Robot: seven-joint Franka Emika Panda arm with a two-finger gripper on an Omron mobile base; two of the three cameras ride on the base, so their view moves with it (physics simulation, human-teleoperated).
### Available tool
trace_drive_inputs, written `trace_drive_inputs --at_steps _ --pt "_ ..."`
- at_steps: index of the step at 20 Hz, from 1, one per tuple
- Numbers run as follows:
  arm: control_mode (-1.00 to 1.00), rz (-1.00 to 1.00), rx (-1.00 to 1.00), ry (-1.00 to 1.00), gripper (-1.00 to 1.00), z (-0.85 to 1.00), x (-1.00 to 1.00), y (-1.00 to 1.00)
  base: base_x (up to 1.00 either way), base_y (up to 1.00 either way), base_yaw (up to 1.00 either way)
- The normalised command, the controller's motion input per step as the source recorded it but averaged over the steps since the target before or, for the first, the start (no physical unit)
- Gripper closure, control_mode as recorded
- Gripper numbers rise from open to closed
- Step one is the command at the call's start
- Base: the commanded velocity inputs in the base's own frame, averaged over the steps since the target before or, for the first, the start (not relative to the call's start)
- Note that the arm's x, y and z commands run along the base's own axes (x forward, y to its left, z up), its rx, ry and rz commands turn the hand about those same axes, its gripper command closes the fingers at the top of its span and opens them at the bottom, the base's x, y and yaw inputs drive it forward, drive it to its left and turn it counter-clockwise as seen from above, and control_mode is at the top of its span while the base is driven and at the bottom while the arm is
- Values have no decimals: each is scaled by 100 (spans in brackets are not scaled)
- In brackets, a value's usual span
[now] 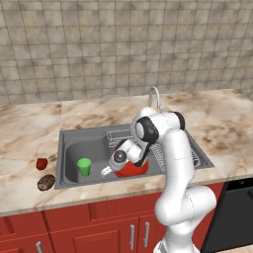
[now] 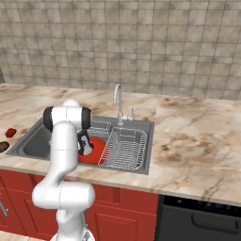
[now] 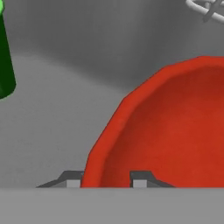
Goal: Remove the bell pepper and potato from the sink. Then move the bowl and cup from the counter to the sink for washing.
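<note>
I have the bell pepper (image 1: 42, 163) and potato (image 1: 46, 182) out on the marble counter (image 1: 29, 128) left of the sink (image 1: 69, 143), and the green cup (image 1: 84, 166) stands upright in the basin, so I judge I'm on the last step: setting down the red bowl (image 1: 132, 170). In the hand view the gripper (image 3: 106, 178) straddles the bowl's rim (image 3: 103, 144), one fingertip (image 3: 72, 180) outside, one inside, narrowly parted; I cannot tell whether they are pinching it or letting go. Next I'd spread the fingers fully and lift straight up, clear of the wire rack (image 2: 124, 148) and faucet (image 2: 117, 101).
</note>
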Motion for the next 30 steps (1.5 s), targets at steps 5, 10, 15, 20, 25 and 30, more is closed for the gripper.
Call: trace_drive_inputs --at_steps 5,10,15,20,25,30 --pt "-100 0 5 0 100 0 0 0 0 0 0" --pt "-100 0 3 0 100 0 0 0 0 0 0" --pt "-100 0 2 0 100 1 0 0 0 0 0" --pt "-100 0 1 0 100 4 0 0 0 0 0" --pt "-100 -1 0 0 100 5 1 0 0 0 0" --pt "-100 -2 0 0 -100 3 1 4 0 0 0"
